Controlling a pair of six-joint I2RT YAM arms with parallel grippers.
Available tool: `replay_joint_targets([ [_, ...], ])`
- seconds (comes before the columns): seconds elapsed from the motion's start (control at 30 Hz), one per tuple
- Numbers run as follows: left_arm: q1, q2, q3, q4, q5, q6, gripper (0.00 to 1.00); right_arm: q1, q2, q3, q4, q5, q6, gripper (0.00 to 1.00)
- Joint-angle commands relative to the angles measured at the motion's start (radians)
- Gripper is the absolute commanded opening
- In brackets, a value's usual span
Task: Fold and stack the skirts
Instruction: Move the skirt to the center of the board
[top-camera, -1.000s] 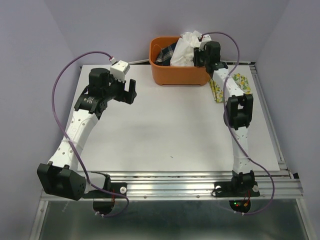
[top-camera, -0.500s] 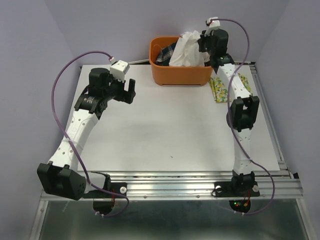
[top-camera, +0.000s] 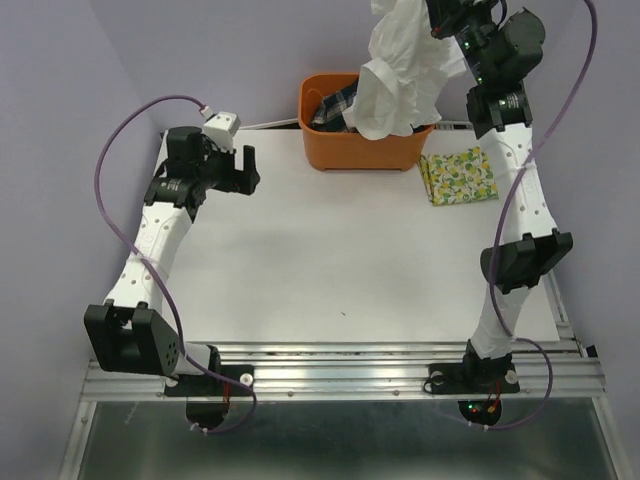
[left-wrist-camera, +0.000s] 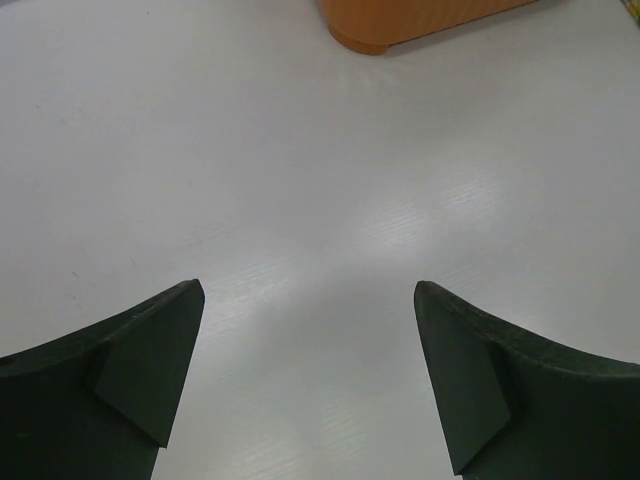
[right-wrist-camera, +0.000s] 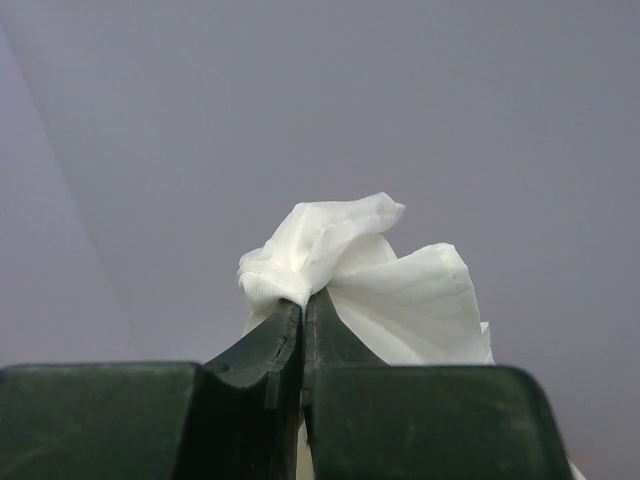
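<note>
One white skirt (top-camera: 400, 75): hangs high above the orange basket (top-camera: 345, 150), at 12 o'clock.
Lemon skirt (top-camera: 458, 177): folded flat on the table (top-camera: 330, 260) at 2 o'clock, just beside the basket.
Right gripper (right-wrist-camera: 303, 305): pinched tight on the white skirt's top.
Left gripper (left-wrist-camera: 310, 300): wide open, empty, at 10 o'clock.
</note>
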Motion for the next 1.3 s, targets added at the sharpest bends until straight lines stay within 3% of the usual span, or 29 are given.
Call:
replay_joint_targets([
  [0.0, 0.105, -0.009, 0.071, 0.058, 0.184, -0.058, 0.98, 0.008, -0.150, -0.047, 0.064, -0.097, 0.110, 0.01],
  [0.2, 0.119, -0.039, 0.054, 0.082, 0.304, -0.044, 0.96, 0.018, -0.262, -0.096, -0.002, -0.152, 0.222, 0.01],
  [0.43, 0.119, -0.108, -0.018, 0.131, 0.417, -0.023, 0.92, 0.039, -0.438, -0.295, -0.094, -0.135, 0.377, 0.01],
  [0.67, 0.119, -0.131, -0.055, 0.067, 0.486, 0.086, 0.88, 0.050, -0.615, -0.888, -0.135, -0.088, 0.425, 0.01],
  [0.83, 0.119, -0.128, -0.093, -0.065, 0.492, 0.233, 0.83, 0.050, -0.579, -1.160, -0.125, -0.030, 0.417, 0.01],
  [1.0, 0.121, -0.144, -0.182, -0.135, 0.449, 0.383, 0.80, 0.050, -0.463, -1.252, -0.048, 0.086, 0.368, 0.01],
  [1.17, 0.012, -0.180, -0.288, -0.143, 0.419, 0.405, 0.76, 0.050, -0.422, -1.280, -0.043, 0.142, 0.327, 0.01],
  [1.27, -0.110, -0.192, -0.346, -0.110, 0.365, 0.374, 0.74, 0.050, -0.431, -1.268, -0.133, 0.133, 0.272, 0.38],
])
